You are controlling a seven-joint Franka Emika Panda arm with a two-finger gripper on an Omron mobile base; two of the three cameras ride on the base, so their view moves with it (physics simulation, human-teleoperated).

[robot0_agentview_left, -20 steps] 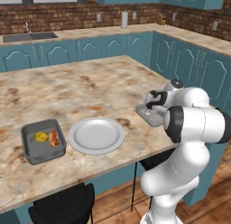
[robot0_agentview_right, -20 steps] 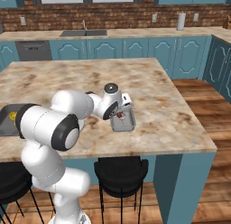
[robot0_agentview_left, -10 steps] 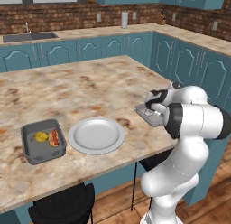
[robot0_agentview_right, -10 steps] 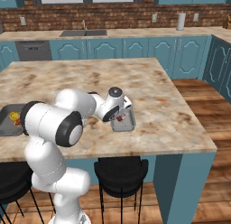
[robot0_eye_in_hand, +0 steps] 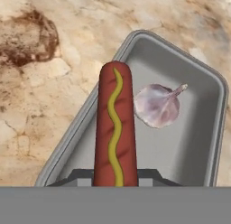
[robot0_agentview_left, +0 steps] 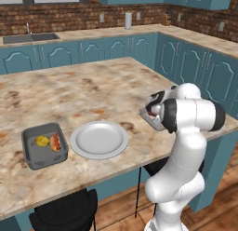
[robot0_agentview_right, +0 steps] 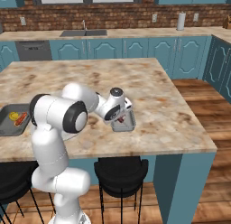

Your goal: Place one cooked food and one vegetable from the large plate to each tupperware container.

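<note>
Clamped on one hot dog [robot0_eye_in_hand: 114, 128], the claw [robot0_eye_in_hand: 115, 175] hovers over the right tray [robot0_eye_in_hand: 198, 142] with one garlic bulb [robot0_eye_in_hand: 158, 105]. Two trays, one plate [robot0_agentview_left: 99, 139]; yellow vegetable [robot0_agentview_left: 42, 141] sits in the left tray [robot0_agentview_left: 32, 156]. Arm folded low over the worktop [robot0_agentview_left: 83, 90].

Marbled beige-brown island tabletop [robot0_agentview_left: 93, 90] carried three things. Grey tupperware tray [robot0_agentview_left: 42, 146] sat near front edge at left. Large round plate [robot0_agentview_left: 99, 139] lay just beside it, bare. Second grey tray [robot0_agentview_right: 124, 123] stood well apart at right, near front edge.
</note>
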